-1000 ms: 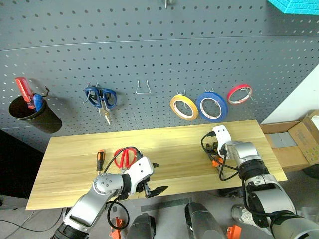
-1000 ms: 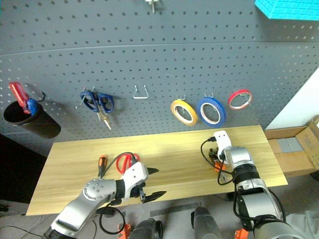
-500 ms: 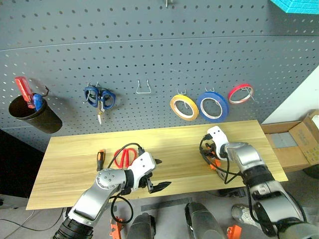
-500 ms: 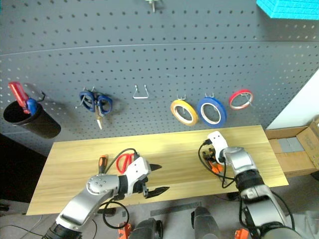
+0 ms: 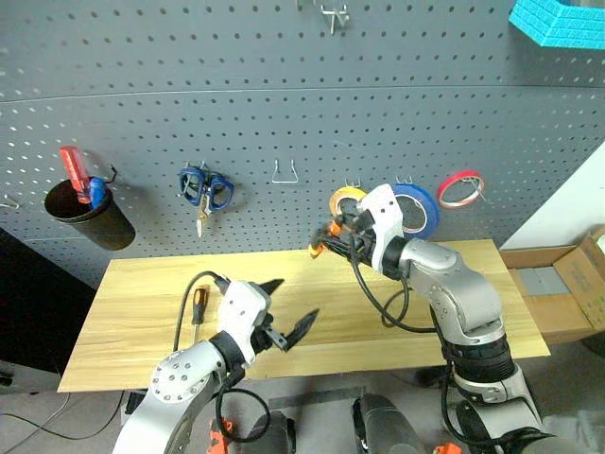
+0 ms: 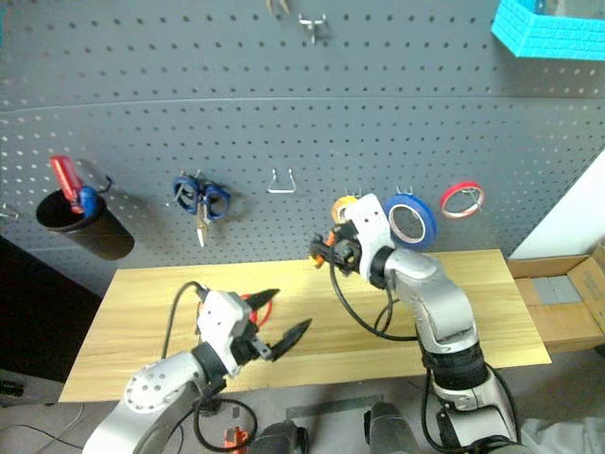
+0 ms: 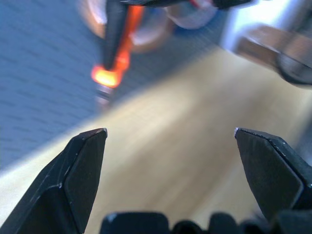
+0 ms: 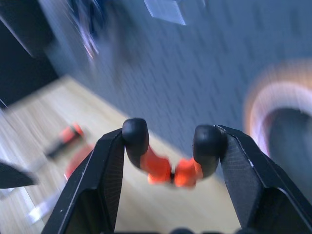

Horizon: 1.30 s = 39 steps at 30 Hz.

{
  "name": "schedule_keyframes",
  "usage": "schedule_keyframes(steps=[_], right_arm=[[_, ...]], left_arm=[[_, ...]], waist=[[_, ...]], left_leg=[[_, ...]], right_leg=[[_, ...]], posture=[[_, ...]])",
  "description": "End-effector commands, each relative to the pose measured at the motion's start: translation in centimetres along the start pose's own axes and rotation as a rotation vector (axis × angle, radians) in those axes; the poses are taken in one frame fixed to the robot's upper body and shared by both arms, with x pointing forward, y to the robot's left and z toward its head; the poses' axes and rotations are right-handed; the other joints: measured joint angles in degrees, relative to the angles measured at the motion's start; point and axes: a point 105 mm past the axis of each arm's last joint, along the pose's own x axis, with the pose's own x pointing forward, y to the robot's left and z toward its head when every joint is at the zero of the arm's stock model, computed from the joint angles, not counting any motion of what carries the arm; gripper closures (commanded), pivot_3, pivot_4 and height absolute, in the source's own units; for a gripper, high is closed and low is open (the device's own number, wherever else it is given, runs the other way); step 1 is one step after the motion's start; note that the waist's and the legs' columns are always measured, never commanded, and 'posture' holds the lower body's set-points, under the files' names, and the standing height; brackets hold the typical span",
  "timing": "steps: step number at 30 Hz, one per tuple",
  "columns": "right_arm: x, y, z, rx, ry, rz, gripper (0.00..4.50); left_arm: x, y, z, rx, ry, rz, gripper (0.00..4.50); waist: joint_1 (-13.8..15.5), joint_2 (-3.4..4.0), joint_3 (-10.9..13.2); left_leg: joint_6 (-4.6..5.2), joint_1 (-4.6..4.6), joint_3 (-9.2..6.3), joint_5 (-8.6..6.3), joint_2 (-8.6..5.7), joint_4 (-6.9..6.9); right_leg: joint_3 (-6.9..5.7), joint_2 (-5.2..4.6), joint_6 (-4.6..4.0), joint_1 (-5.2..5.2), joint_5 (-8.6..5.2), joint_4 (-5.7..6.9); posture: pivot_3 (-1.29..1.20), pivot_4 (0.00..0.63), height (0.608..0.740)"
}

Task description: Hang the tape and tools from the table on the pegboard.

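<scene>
My right gripper [image 5: 337, 237] is raised in front of the pegboard [image 5: 236, 85], shut on the pliers [image 5: 321, 249], whose orange-and-black handles sit between its fingers [image 8: 97, 165]. It hangs just left of the yellow tape [image 5: 342, 197], which is on a hook and partly hidden by the gripper. My left gripper [image 5: 291, 305] hovers open and empty over the table [image 5: 132, 307]. The black-and-orange screwdriver [image 5: 196, 305] lies on the table beside my left arm. The red-handled scissors [image 6: 258, 308] peek out behind that arm.
Blue tape [image 5: 418, 210] and red tape [image 5: 460, 187] hang right of the yellow one. Blue scissors [image 5: 205, 189] and an empty wire hook [image 5: 285, 173] hang further left. A black cup [image 5: 90, 216] holds a red screwdriver. A cardboard box [image 5: 567, 274] stands right of the table.
My right gripper has lifted the pliers off the table, up and left toward the pegboard. The left gripper has risen a little, still open. The camera has tilted upward.
</scene>
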Motion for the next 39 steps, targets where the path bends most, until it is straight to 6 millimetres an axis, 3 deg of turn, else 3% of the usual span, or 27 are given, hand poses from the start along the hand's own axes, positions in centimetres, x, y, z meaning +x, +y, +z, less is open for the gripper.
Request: schedule_keyframes(steps=[1, 12, 25, 31, 39], right_arm=[[0.0, 0.6, 4.5, -0.019, -0.152, 0.011, 1.94], [3.1, -0.6, 11.2, -0.123, -0.354, -0.024, 1.94], [3.2, -0.7, 15.7, -0.148, -0.492, -0.033, 1.94], [3.6, -0.8, 15.7, -0.130, -0.490, -0.042, 1.94], [5.2, -0.7, 12.7, -0.091, -0.420, -0.040, 1.94]], left_arm=[[-0.1, 1.1, 2.6, 0.059, -0.094, 0.137, 0.00], [0.0, 6.7, 5.1, 0.124, -0.193, 0.414, 0.00], [1.0, 7.4, 6.2, 0.144, -0.231, 0.413, 0.00], [1.5, 7.6, 6.6, 0.151, -0.239, 0.401, 0.00], [1.4, 7.1, 6.2, 0.141, -0.221, 0.382, 0.00]], waist=[[0.1, -0.09, -0.6], [0.7, -0.19, -1.7], [1.6, -0.24, -2.1], [1.5, -0.24, -2.1], [1.4, -0.24, -2.1]], left_leg=[[0.00, 0.01, 0.00, 0.00, -0.01, 0.00], [-0.17, 0.16, 0.01, 0.12, -0.05, 0.01], [-0.39, 0.12, 0.03, 0.24, -0.04, 0.01], [-0.40, 0.13, 0.03, 0.25, -0.03, 0.01], [-0.39, 0.13, 0.04, 0.25, -0.02, 0.01]], right_leg=[[-0.01, 0.00, 0.00, 0.01, 0.00, 0.00], [-0.02, 0.19, -0.03, 0.03, 0.01, 0.27], [0.00, 0.17, -0.03, -0.02, 0.02, 0.28], [0.00, 0.16, -0.04, -0.02, 0.02, 0.30], [0.01, 0.14, -0.04, -0.02, 0.02, 0.31]], posture=[[-0.03, 0.074, 0.740], [0.02, 0.062, 0.740], [0.02, 0.069, 0.740], [0.02, 0.071, 0.740], [0.02, 0.088, 0.740]])
